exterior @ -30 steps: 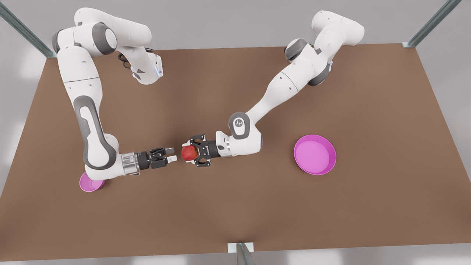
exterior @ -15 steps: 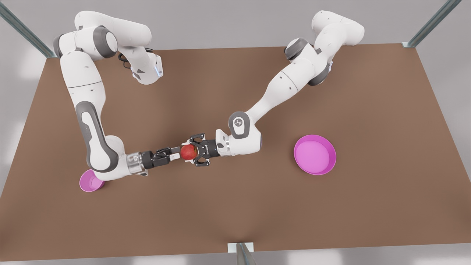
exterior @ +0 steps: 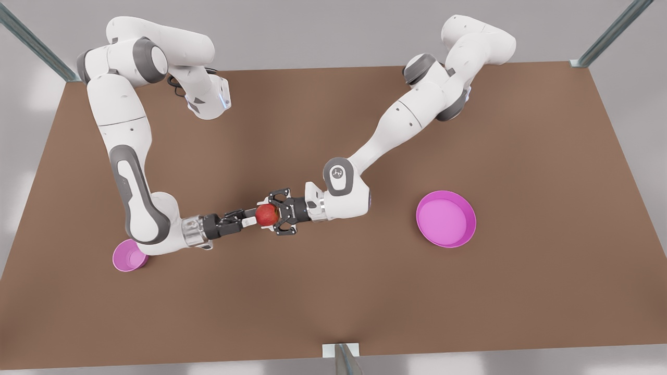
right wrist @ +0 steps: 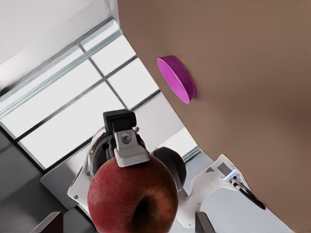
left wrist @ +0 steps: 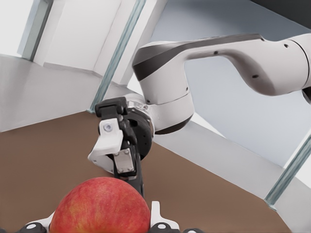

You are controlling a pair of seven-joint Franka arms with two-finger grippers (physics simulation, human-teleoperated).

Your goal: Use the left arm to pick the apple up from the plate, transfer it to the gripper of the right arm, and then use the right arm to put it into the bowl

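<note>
As before, both the left gripper [exterior: 272, 214] and the right gripper [exterior: 252, 219] meet at the apple [exterior: 266, 214].

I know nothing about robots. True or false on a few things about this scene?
1. The left claw holds the apple. True.
2. The apple lies on the plate. False: it is held in the air, away from the plate.
3. The right claw meets the apple from the opposite side. True.
4. The bowl sits beside the plate. False: they lie far apart, towards opposite ends of the table.
</note>
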